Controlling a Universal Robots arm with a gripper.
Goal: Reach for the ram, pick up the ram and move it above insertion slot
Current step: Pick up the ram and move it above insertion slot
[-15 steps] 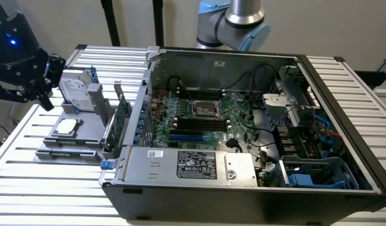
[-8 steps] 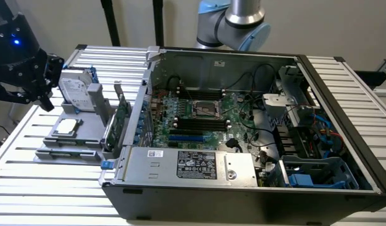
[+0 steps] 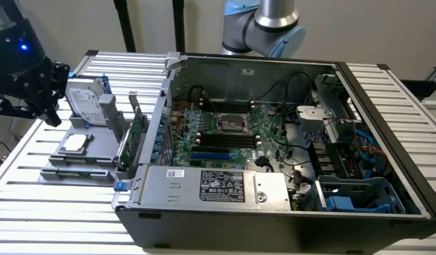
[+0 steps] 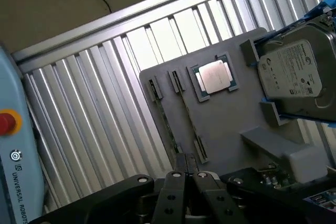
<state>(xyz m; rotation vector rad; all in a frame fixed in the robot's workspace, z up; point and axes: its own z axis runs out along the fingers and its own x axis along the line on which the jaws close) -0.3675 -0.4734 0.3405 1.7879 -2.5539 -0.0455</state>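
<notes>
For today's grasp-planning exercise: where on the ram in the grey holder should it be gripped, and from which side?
Grip the ram by its long upper edge near mid-length, coming straight down from above. It stands on edge in the grey holder, thin and caught by clips at both ends.

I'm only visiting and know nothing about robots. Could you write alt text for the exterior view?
An open desktop computer case lies on a slatted metal table, its motherboard exposed. At the exterior view's left, a black robot pincer hangs close to a grey tray holding a silver hard drive, a processor chip and an upright green expansion card.
</notes>
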